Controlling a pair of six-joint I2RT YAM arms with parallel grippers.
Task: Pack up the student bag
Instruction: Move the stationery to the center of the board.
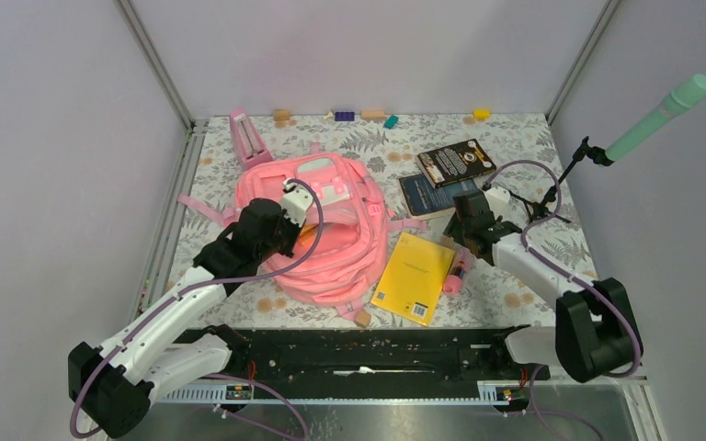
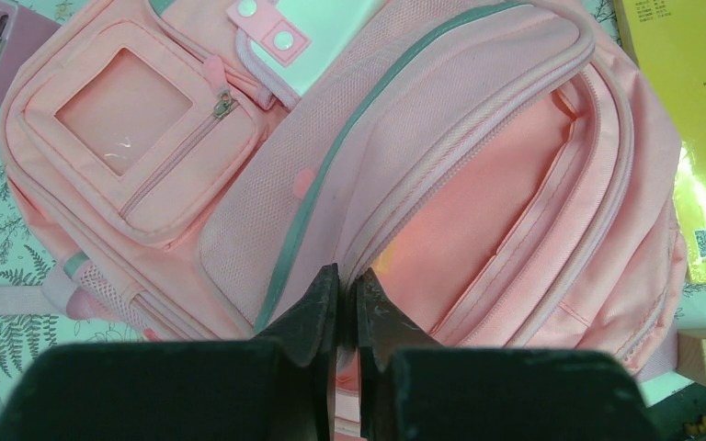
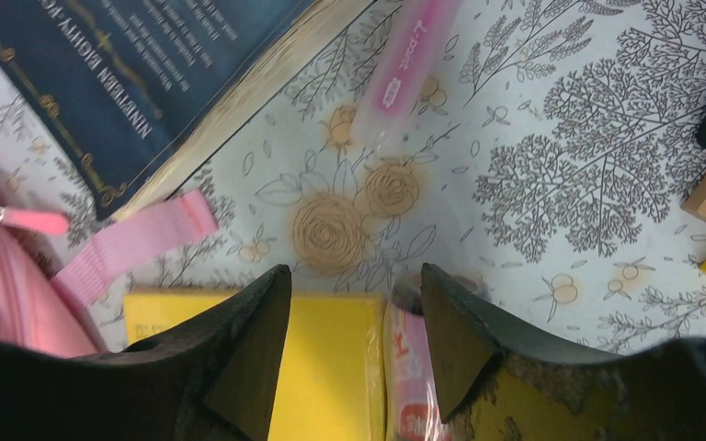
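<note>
Seen from above the rig, the table (image 1: 533, 138) carries a floral cloth and is enclosed by pale walls on three sides.

The student bag (image 1: 340, 243) is the largest item. It lies flat on the left-centre of the table with its front pockets facing up and its main compartment unzipped and gaping. One pink strap trails off to its right.

The left arm reaches over the bag. The left gripper (image 2: 347, 294) is closed, and its fingers pinch the zippered rim of the open compartment.

The right arm extends over the right-centre of the table. The right gripper (image 3: 354, 285) has its jaws spread apart and holds nothing. It hangs above the far edge of the yellow book (image 1: 414, 276), which lies just right of the bag.

A dark blue book (image 1: 427, 195) lies beyond the yellow one, and a black book (image 1: 457, 162) overlaps its far corner.

A mint microphone (image 1: 659, 118) stands on a stand at the right edge.

A pink metronome (image 1: 246, 136) stands upright behind the bag.

A pink tube (image 1: 457, 273) lies touching the yellow book's right side.

Small coloured blocks (image 1: 368, 115) line the far edge.
</note>
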